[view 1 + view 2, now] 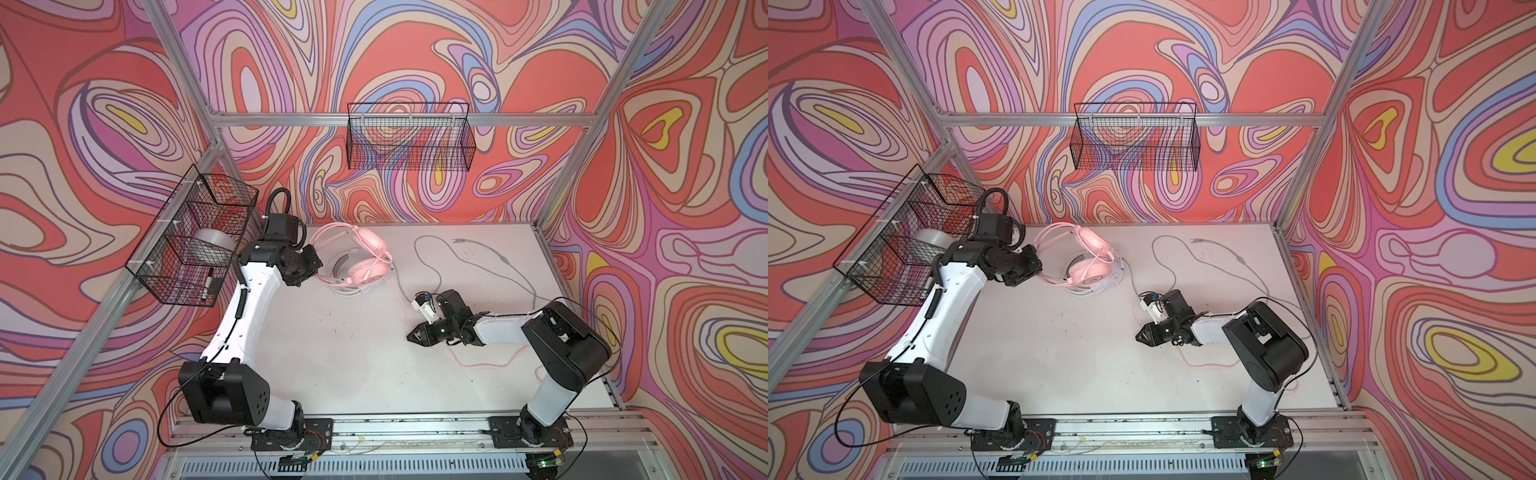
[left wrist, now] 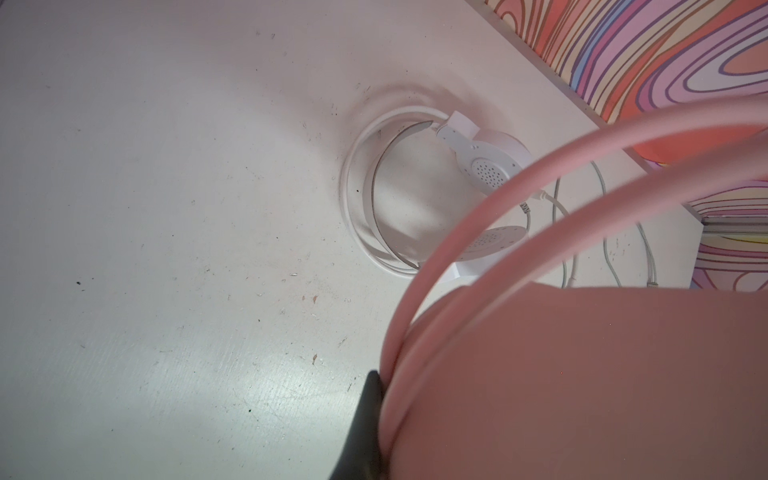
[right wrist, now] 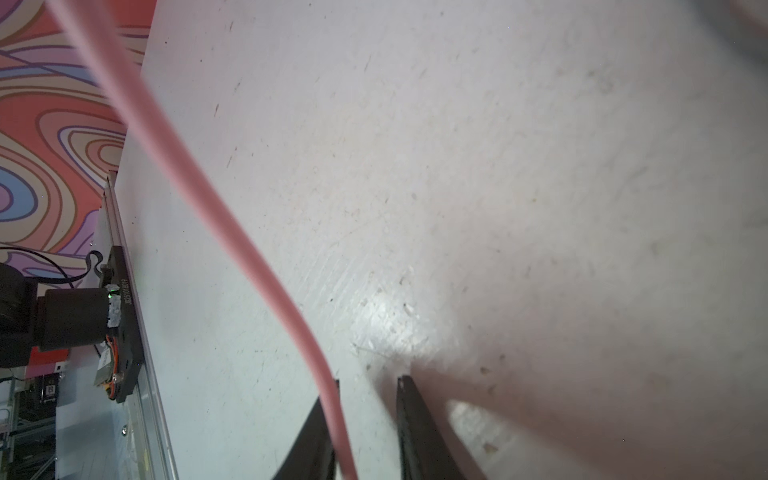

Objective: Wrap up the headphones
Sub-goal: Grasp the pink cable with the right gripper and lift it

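**Top views.** Both top views show the whole cell. A scuffed white table [image 1: 332,365] stands inside an aluminium frame, and the walls are printed with swirling red, pink and blue bands. The pink headset [image 1: 368,259] sits at the far side of the table. It overlaps the white headset [image 1: 347,292], of which only the band and a cup edge show on its near side. The grey-white cable [image 1: 478,251] loops loosely over the table to the right of the pink headset. The pink cable [image 1: 482,365] runs from the pink headset toward the arm bases and reaches the right gripper [image 1: 412,336]. The left gripper [image 1: 309,266] meets the pink headset at the left side of its band. A black wire basket [image 1: 409,137] hangs on the wall behind the pink headset.

**Left wrist view.** Only this view shows the white headset's [image 2: 486,166] perforated cups, lying on the table beyond the pink headset [image 2: 582,374]. One dark finger [image 2: 365,415] presses against the pink band. The jaws are pressed together on that band, and the opposite finger is hidden behind it.

**Right wrist view.** Only this view shows the gap of the right gripper [image 3: 368,382]. Its two dark fingers [image 3: 415,415] stand apart. The pink cable [image 3: 208,199] passes between them, lying against one finger and clear of the other, so it is not clamped.
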`<state>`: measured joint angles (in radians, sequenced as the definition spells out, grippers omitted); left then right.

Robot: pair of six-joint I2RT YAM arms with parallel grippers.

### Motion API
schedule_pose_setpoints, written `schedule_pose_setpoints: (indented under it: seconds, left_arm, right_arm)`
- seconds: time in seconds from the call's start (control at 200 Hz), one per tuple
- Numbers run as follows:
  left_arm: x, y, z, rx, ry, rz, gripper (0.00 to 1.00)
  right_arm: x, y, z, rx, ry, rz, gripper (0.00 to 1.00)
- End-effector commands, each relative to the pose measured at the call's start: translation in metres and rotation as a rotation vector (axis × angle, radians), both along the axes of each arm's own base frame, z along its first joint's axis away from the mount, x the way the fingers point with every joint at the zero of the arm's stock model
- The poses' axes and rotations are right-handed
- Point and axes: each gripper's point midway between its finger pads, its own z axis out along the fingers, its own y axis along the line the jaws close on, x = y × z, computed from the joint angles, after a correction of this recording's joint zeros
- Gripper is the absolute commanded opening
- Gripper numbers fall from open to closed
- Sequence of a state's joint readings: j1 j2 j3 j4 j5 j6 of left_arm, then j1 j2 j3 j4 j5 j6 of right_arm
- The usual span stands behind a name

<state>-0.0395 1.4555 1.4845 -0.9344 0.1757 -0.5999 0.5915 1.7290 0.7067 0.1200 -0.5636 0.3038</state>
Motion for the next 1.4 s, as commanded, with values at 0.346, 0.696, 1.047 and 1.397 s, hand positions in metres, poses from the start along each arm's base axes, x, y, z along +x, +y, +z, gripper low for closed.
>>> schedule_pose_setpoints:
  seconds: [0.346,0.696,1.047,1.397]
  left_arm:
    - [0.008,0.006,-0.003,-0.021,-0.023,0.051,0.00]
    - [0.002,0.007,-0.021,-0.037,0.005,0.088,0.00]
    - [-0.003,0.006,-0.036,-0.045,0.025,0.115,0.00]
    - [-0.014,0.002,-0.043,-0.073,0.017,0.170,0.00]
  right_arm:
    - [-0.016,-0.018,-0.004,-0.111,0.030,-0.001,0.03]
    - [-0.024,-0.005,0.040,-0.153,-0.069,0.077,0.00]
    - [-0.035,0.006,0.085,-0.272,-0.295,0.252,0.00]
    - [-0.047,0.020,0.093,-0.369,-0.301,0.484,0.00]
